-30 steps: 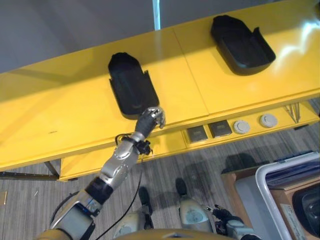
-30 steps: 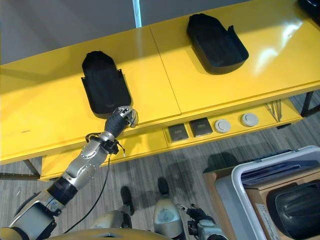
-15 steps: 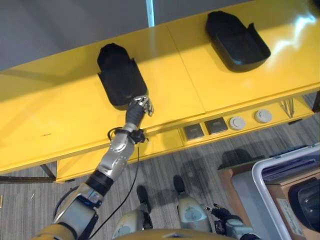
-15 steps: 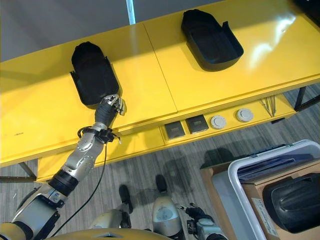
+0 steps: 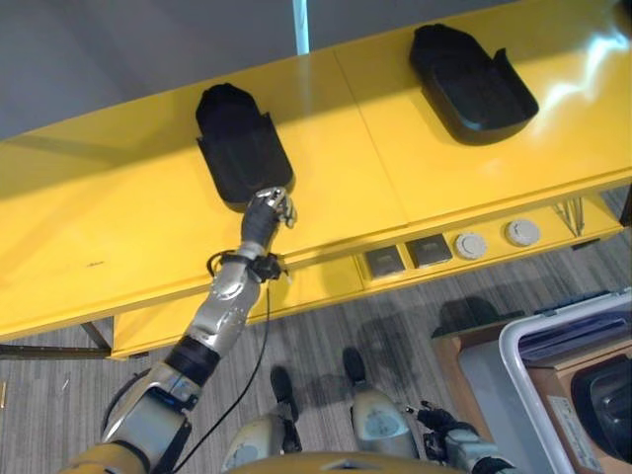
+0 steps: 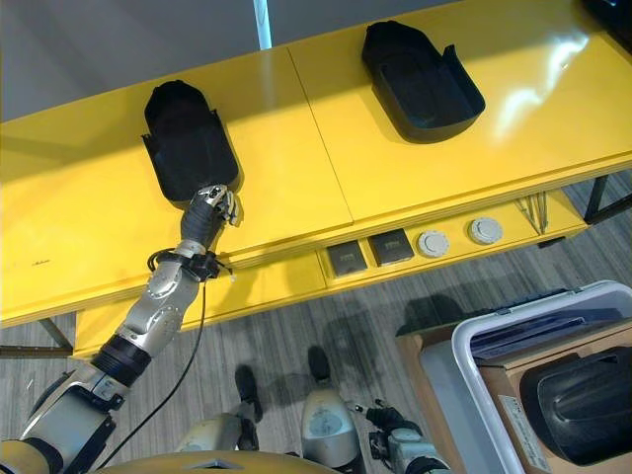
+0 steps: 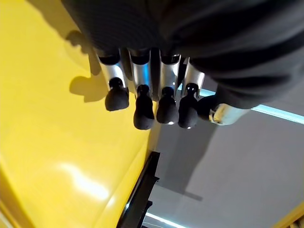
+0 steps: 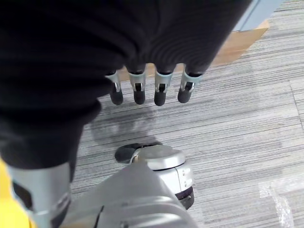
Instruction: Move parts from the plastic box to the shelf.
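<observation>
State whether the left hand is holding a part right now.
No, it holds nothing: the left hand has curled fingers over the yellow shelf, beside the black part.

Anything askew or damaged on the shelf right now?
Nothing stands out. Two black parts lie flat and apart on the yellow shelf, both intact. The left hand is at the near end of the left one.

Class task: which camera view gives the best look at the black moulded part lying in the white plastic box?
The right eye view: the black moulded part shows broadly inside the white plastic box. The left eye view catches just a cropped sliver at its edge. Neither wrist view gives a look at it.
</observation>
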You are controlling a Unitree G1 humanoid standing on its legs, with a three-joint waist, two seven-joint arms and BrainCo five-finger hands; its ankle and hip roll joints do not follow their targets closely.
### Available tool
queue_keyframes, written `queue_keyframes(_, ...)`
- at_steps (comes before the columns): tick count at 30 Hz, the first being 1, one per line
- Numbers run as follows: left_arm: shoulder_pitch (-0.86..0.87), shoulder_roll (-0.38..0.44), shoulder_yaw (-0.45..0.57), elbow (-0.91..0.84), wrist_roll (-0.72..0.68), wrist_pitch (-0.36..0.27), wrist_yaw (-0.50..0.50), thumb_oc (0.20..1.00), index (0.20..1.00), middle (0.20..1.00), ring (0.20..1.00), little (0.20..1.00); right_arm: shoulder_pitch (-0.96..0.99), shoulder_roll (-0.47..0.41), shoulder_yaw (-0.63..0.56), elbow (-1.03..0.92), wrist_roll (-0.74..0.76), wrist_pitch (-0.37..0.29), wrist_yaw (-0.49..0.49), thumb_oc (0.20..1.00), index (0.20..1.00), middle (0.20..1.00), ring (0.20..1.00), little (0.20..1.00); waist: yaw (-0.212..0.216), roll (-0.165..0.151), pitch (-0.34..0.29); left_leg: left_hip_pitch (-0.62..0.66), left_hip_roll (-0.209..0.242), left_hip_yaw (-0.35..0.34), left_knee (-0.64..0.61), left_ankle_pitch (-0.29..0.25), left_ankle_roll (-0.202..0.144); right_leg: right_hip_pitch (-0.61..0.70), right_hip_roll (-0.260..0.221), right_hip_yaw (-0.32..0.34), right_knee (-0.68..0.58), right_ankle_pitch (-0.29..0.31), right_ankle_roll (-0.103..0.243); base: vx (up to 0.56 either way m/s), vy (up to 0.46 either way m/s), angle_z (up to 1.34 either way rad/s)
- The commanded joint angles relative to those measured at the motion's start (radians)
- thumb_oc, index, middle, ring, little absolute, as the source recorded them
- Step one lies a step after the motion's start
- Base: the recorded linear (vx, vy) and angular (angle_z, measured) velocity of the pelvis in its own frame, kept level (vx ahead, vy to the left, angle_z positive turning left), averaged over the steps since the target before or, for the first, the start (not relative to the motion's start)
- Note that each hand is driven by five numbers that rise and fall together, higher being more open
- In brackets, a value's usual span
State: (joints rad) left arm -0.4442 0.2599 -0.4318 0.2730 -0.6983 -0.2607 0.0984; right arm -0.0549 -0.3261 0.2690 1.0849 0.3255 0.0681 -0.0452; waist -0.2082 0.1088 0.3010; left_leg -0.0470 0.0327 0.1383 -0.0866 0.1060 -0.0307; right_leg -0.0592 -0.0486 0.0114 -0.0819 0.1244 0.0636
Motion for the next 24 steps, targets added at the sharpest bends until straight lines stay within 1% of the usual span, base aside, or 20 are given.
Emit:
queue_keyframes(1,0.03,0.046,0.036,-0.11,0.101,-0.039,0.001,0.482,0.482,0.482,0.482,0.482,0.011,0.028,0.016,0.048,0.016,-0.003,0.005,1.0,1.0,1.0,1.0,1.0,0.033,-0.041,-0.075,0.018,0.062,-0.029,-0.001,-0.021,-0.044,0.006,-0.058,0.009,0.005,-0.002,0.034,-0.05,-0.025,0.02)
queue_keyframes(2,0.044,0.051,0.039,-0.132,0.106,-0.036,0.007,0.564,0.564,0.564,0.564,0.564,0.014,0.03,0.013,0.048,0.018,-0.002,0.003,1.0,1.0,1.0,1.0,1.0,0.038,-0.041,-0.082,0.021,0.063,-0.029,-0.001,-0.022,-0.044,0.012,-0.058,0.005,0.004,-0.004,0.033,-0.06,-0.028,0.05)
queue_keyframes(3,0.074,0.062,0.05,-0.172,0.134,-0.046,0.016,0.928,0.928,0.928,0.928,0.928,0.016,0.032,0.007,0.051,0.022,0.001,0.0,1.0,1.0,1.0,1.0,1.0,0.052,-0.041,-0.097,0.028,0.065,-0.03,-0.001,-0.022,-0.046,0.025,-0.058,-0.008,0.004,-0.009,0.032,-0.08,-0.059,0.09)
queue_keyframes(4,0.126,0.084,0.077,-0.245,0.208,-0.054,0.05,1.0,1.0,1.0,1.0,1.0,0.019,0.034,-0.005,0.064,0.025,0.009,-0.002,1.0,1.0,1.0,1.0,1.0,0.078,-0.041,-0.122,0.04,0.071,-0.033,-0.001,-0.023,-0.046,0.051,-0.058,-0.032,0.003,-0.02,0.026,-0.07,-0.056,0.12)
queue_keyframes(5,0.131,0.087,0.08,-0.253,0.209,-0.052,0.051,1.0,1.0,1.0,1.0,1.0,0.02,0.035,-0.007,0.065,0.026,0.01,-0.001,1.0,1.0,1.0,1.0,1.0,0.08,-0.041,-0.125,0.042,0.072,-0.033,-0.001,-0.023,-0.046,0.054,-0.057,-0.034,0.003,-0.021,0.025,-0.06,-0.062,0.13)
queue_keyframes(6,0.152,0.1,0.093,-0.281,0.236,-0.064,0.063,1.0,1.0,1.0,1.0,1.0,0.019,0.035,-0.014,0.077,0.019,0.011,0.002,1.0,1.0,1.0,1.0,1.0,0.093,-0.042,-0.136,0.048,0.075,-0.037,-0.001,-0.022,-0.048,0.068,-0.056,-0.046,0.003,-0.026,0.021,-0.03,-0.033,0.15)
queue_keyframes(7,0.157,0.103,0.095,-0.287,0.24,-0.066,0.066,1.0,1.0,1.0,1.0,1.0,0.019,0.035,-0.014,0.08,0.019,0.011,0.002,1.0,1.0,1.0,1.0,1.0,0.096,-0.042,-0.138,0.05,0.075,-0.038,-0.001,-0.022,-0.048,0.071,-0.055,-0.048,0.003,-0.027,0.021,-0.04,-0.064,0.23)
queue_keyframes(9,0.209,0.132,0.11,-0.334,0.271,-0.075,0.091,1.0,1.0,1.0,1.0,1.0,0.003,0.035,-0.023,0.113,0.013,0.016,0.012,1.0,1.0,1.0,1.0,1.0,0.129,-0.05,-0.16,0.067,0.084,-0.052,-0.001,-0.019,-0.052,0.105,-0.047,-0.074,0.001,-0.04,0.011,-0.05,-0.12,0.35)
queue_keyframes(11,0.25,0.14,0.105,-0.344,0.29,-0.072,0.131,1.0,1.0,1.0,1.0,1.0,-0.014,0.033,-0.025,0.127,0.029,0.029,0.012,1.0,1.0,1.0,1.0,1.0,0.155,-0.056,-0.172,0.075,0.089,-0.066,-0.001,-0.016,-0.058,0.124,-0.041,-0.093,-0.002,-0.047,0.005,-0.05,-0.126,0.3)
queue_keyframes(12,0.274,0.144,0.099,-0.338,0.3,-0.057,0.164,1.0,1.0,1.0,1.0,1.0,-0.025,0.032,-0.028,0.134,0.042,0.029,0.015,1.0,1.0,1.0,1.0,1.0,0.169,-0.06,-0.178,0.077,0.092,-0.076,-0.001,-0.014,-0.061,0.132,-0.037,-0.102,-0.003,-0.052,0.002,-0.05,-0.119,0.26)
queue_keyframes(13,0.3,0.145,0.092,-0.32,0.324,-0.057,0.199,1.0,1.0,1.0,1.0,1.0,-0.036,0.031,-0.029,0.137,0.061,0.033,0.015,1.0,1.0,1.0,1.0,1.0,0.182,-0.064,-0.18,0.079,0.095,-0.085,-0.001,-0.012,-0.064,0.139,-0.032,-0.11,-0.003,-0.056,-0.003,-0.04,-0.101,0.24)
queue_keyframes(14,0.307,0.145,0.091,-0.313,0.335,-0.054,0.215,1.0,1.0,1.0,1.0,1.0,-0.039,0.032,-0.029,0.137,0.066,0.034,0.016,1.0,1.0,1.0,1.0,1.0,0.185,-0.065,-0.18,0.079,0.096,-0.088,-0.001,-0.011,-0.065,0.141,-0.03,-0.113,-0.003,-0.058,-0.004,-0.09,-0.102,0.16)
queue_keyframes(15,0.334,0.144,0.082,-0.277,0.374,-0.056,0.259,1.0,1.0,1.0,1.0,1.0,-0.049,0.033,-0.027,0.138,0.076,0.034,0.017,1.0,1.0,1.0,1.0,1.0,0.198,-0.07,-0.181,0.072,0.099,-0.096,-0.001,0.003,-0.068,0.14,-0.026,-0.122,-0.002,-0.056,-0.009,-0.08,-0.099,0.2)
queue_keyframes(16,0.365,0.148,0.071,-0.229,0.435,-0.091,0.297,1.0,1.0,1.0,1.0,1.0,-0.055,0.033,-0.026,0.141,0.081,0.035,0.018,1.0,1.0,1.0,1.0,1.0,0.21,-0.074,-0.18,0.073,0.105,-0.104,-0.001,-0.001,-0.074,0.148,-0.022,-0.13,-0.002,-0.068,-0.012,-0.13,-0.107,0.2)
queue_keyframes(17,0.382,0.15,0.063,-0.192,0.483,-0.104,0.331,1.0,1.0,1.0,1.0,1.0,-0.059,0.032,-0.026,0.141,0.078,0.04,0.021,1.0,1.0,1.0,1.0,1.0,0.217,-0.077,-0.176,0.064,0.107,-0.11,0.0,0.013,-0.076,0.144,-0.02,-0.135,0.0,-0.062,-0.015,-0.11,-0.087,0.2)
queue_keyframes(19,0.404,0.149,0.047,-0.119,0.522,-0.124,0.374,1.0,1.0,1.0,1.0,1.0,-0.062,0.03,-0.025,0.147,0.075,0.047,0.024,1.0,1.0,1.0,1.0,1.0,0.228,-0.081,-0.169,0.054,0.112,-0.119,0.007,0.018,-0.082,0.144,-0.018,-0.143,0.0,-0.063,-0.017,-0.1,-0.066,0.16)
queue_keyframes(20,0.429,0.145,0.033,-0.038,0.568,-0.125,0.392,1.0,1.0,1.0,1.0,1.0,-0.063,0.027,-0.021,0.159,0.072,0.05,0.03,1.0,1.0,1.0,1.0,1.0,0.238,-0.085,-0.163,0.052,0.118,-0.124,0.012,0.013,-0.089,0.149,-0.017,-0.148,-0.002,-0.07,-0.017,-0.07,-0.06,0.13)
queue_keyframes(21,0.44,0.14,0.027,0.0,0.576,-0.105,0.394,1.0,1.0,1.0,1.0,1.0,-0.063,0.027,-0.021,0.167,0.065,0.055,0.037,1.0,1.0,1.0,1.0,1.0,0.242,-0.086,-0.159,0.049,0.121,-0.127,0.013,0.016,-0.091,0.148,-0.017,-0.15,-0.002,-0.068,-0.016,-0.08,-0.063,0.13)
queue_keyframes(22,0.464,0.114,0.015,0.11,0.606,-0.123,0.432,1.0,1.0,1.0,1.0,1.0,-0.065,0.026,-0.015,0.177,0.061,0.062,0.041,1.0,1.0,1.0,1.0,1.0,0.25,-0.088,-0.153,0.042,0.123,-0.132,0.016,0.021,-0.095,0.148,-0.017,-0.154,-0.004,-0.066,-0.015,-0.08,-0.037,0.13)
queue_keyframes(24,0.488,0.095,0.017,0.207,0.603,-0.142,0.461,1.0,1.0,1.0,1.0,1.0,-0.063,0.024,-0.015,0.188,0.054,0.064,0.044,1.0,1.0,1.0,1.0,1.0,0.254,-0.088,-0.149,0.039,0.125,-0.135,0.018,0.023,-0.097,0.147,-0.017,-0.158,-0.005,-0.065,-0.014,-0.06,-0.016,0.16)
